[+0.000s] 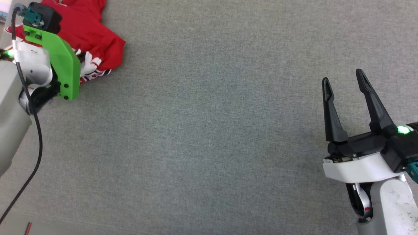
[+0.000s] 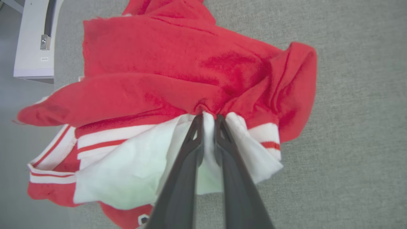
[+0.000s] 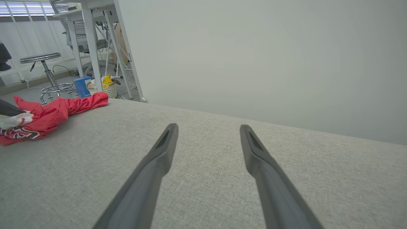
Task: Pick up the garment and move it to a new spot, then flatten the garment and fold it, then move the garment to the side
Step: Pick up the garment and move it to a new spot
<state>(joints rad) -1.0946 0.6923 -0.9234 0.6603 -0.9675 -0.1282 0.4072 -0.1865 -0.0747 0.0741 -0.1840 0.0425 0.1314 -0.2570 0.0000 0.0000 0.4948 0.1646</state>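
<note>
Left gripper [image 2: 209, 116] pinches the garment [image 2: 178, 73] by a white fold, so pickup seems underway, lifting next; right gripper [image 1: 342, 75], well apart from the garment, spread

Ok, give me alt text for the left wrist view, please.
The left gripper is shut on a white fold of the crumpled red jersey T-shirt, which lies bunched on the grey fabric surface.

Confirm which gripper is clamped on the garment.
Left gripper: jaws pinch the white fold of the garment. Right gripper is open, well apart from it.
</note>
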